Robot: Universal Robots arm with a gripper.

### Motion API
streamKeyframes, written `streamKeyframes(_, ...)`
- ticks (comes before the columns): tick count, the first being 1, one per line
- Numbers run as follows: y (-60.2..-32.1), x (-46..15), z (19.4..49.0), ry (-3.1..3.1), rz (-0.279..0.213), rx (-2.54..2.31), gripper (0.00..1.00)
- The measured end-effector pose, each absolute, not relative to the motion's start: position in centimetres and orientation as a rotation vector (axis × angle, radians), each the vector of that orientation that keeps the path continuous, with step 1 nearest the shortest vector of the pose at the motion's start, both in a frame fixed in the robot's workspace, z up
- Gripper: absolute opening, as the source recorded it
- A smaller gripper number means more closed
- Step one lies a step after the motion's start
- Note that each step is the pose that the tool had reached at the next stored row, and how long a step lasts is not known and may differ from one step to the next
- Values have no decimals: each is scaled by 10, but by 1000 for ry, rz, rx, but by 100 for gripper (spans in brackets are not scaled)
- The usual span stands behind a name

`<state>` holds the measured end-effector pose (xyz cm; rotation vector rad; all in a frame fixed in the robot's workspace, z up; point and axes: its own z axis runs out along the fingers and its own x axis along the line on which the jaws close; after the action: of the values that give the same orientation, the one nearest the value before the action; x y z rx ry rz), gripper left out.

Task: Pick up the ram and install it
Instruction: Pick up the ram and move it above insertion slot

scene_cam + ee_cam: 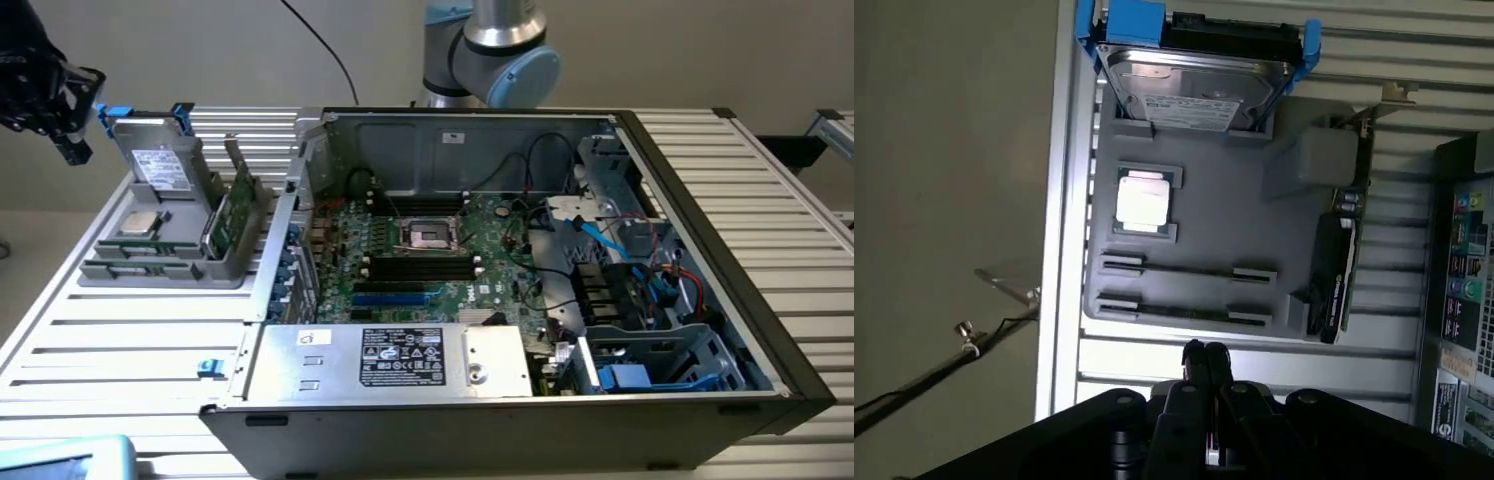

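Barely started, I'd say: the gripper [1204, 353] hangs just off the gray tray's [1204, 215] edge, fingertips pinched together on nothing, while the ram [1184, 313] looks parked in that edge's slot, not in the motherboard [494, 262].

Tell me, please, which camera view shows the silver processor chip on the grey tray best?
The wrist view: it looks straight down on the processor chip, showing its whole square top in a pocket of the grey tray. The exterior view shows it obliquely, at that view's left.
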<state>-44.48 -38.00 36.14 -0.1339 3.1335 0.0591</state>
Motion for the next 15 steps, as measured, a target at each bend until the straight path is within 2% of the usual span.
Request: streamKeyframes(15,-380,-445,361,3091,60,-561,11)
